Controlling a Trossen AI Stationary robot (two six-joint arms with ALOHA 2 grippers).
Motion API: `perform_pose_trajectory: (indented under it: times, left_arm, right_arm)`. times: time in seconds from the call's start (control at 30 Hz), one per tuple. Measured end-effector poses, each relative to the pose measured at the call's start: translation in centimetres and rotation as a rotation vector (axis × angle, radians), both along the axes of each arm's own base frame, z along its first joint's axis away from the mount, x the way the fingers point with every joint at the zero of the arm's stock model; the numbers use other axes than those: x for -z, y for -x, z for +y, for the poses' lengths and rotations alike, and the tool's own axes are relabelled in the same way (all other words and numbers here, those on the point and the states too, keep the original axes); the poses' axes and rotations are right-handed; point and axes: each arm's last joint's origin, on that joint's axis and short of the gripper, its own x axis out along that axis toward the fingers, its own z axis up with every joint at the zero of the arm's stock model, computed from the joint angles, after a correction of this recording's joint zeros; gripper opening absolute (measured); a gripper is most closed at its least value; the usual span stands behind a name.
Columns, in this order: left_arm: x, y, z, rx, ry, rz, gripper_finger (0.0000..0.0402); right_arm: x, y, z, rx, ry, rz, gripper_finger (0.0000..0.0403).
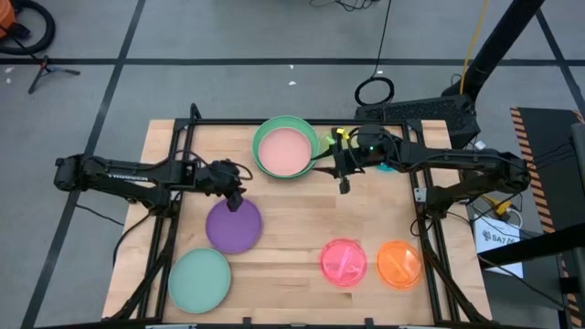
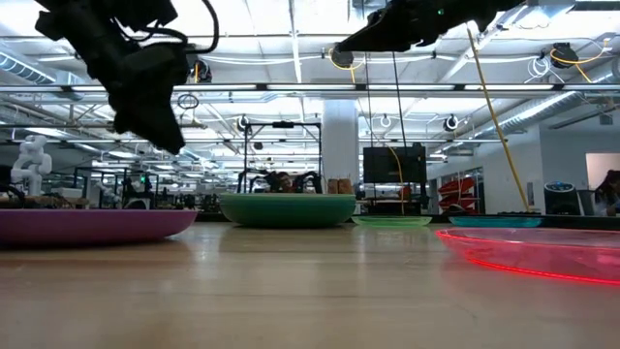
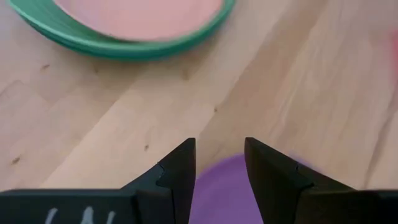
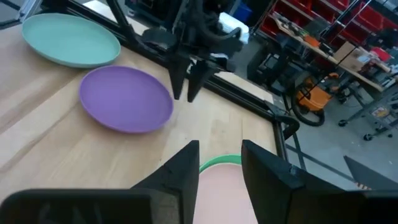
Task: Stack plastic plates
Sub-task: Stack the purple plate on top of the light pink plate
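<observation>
A pale pink plate (image 1: 283,151) lies inside a green plate (image 1: 311,131) at the table's far middle. The purple plate (image 1: 233,228) rests flat on the wood, with the mint plate (image 1: 199,279) nearer the left front corner. Hot pink (image 1: 344,260) and orange (image 1: 398,263) small plates sit near the front right. My left gripper (image 1: 235,199) hovers open over the purple plate's far rim (image 3: 224,193), clear of it in the low view (image 2: 167,136). My right gripper (image 1: 344,183) is open and raised high (image 2: 358,44), just right of the pink-and-green stack (image 4: 217,193).
A lime plate (image 2: 390,221) and a teal one (image 2: 494,221) lie at the far right, largely hidden under my right arm in the high view. The black frame rails (image 1: 183,137) run along the table's sides. Bare wood (image 1: 292,210) stretches between the stack and the front plates.
</observation>
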Motion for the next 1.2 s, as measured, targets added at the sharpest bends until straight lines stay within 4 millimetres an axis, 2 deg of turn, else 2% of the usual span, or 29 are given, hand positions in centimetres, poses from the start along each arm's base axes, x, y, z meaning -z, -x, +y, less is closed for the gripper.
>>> perform_pose_trajectory:
  times: [0.23,0.57,1.2]
  left_arm:
    - [2.0,-0.3,-0.9,0.016,0.026,0.164,0.0154]
    - [3.0,-0.2,-1.5,0.115,-0.057,0.284,0.0242]
    - [6.3,-1.4,-1.5,0.217,-0.089,0.482,0.0243]
  right_arm:
    - [0.1,0.0,0.0,0.005,-0.014,0.008,0.0111]
    - [0.2,0.1,0.0,0.005,-0.017,0.021,0.0112]
    - [0.5,0.2,0.0,0.01,-0.015,0.05,0.0112]
